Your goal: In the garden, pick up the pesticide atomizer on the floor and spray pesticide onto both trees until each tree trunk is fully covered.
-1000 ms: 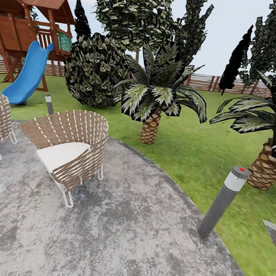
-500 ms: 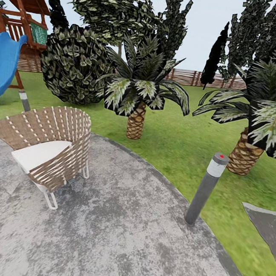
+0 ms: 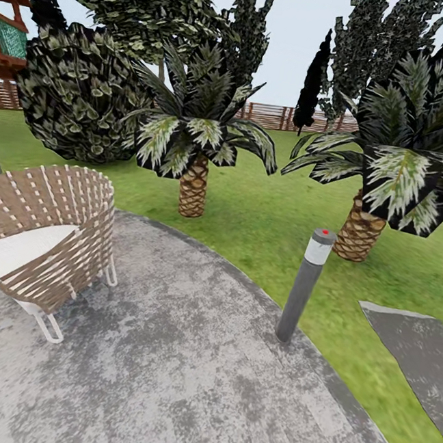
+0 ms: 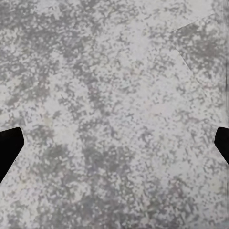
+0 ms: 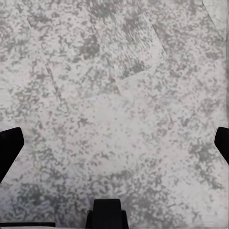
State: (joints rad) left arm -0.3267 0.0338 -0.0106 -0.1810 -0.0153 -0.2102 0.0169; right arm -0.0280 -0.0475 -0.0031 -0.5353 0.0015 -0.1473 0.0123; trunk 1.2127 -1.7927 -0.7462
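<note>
Both my grippers hang over mottled grey paving. My left gripper [image 4: 114, 143] has its two dark fingertips [image 4: 8, 149] far apart at the edges of the wrist view, jaws wide, with nothing between them but bare stone. My right gripper [image 5: 114, 143] is the same: spread wide, holding nothing, over paving slabs [image 5: 129, 43] whose seams show faintly.

From my head, the near ground is a rounded grey stone patio [image 3: 182, 382]. On its near left stands a woven wicker chair [image 3: 47, 243] with a white cushion on thin metal legs. At the patio's right edge, where stone meets grass, a grey bollard lamp [image 3: 303, 286] leans slightly, with a pale band and a red dot on top. To the right of it, a dark paving slab [image 3: 413, 353] lies in the grass.

Beyond the patio the garden [image 3: 264, 212] opens as green lawn. Two short palms grow on it: a palm [image 3: 195, 177] with a scaly trunk in the middle, and a right palm [image 3: 362, 227] farther right, its fronds hanging over the trunk. A round leafy bush [image 3: 73, 101] sits at far left, with a corner of a wooden play structure [image 3: 8, 39] behind it. Tall dark trees [image 3: 378, 53] rise at the back, before a brown slat fence [image 3: 275, 116].

The pesticide atomizer and the thick mottled tree trunks are not something I can make out in these views.
</note>
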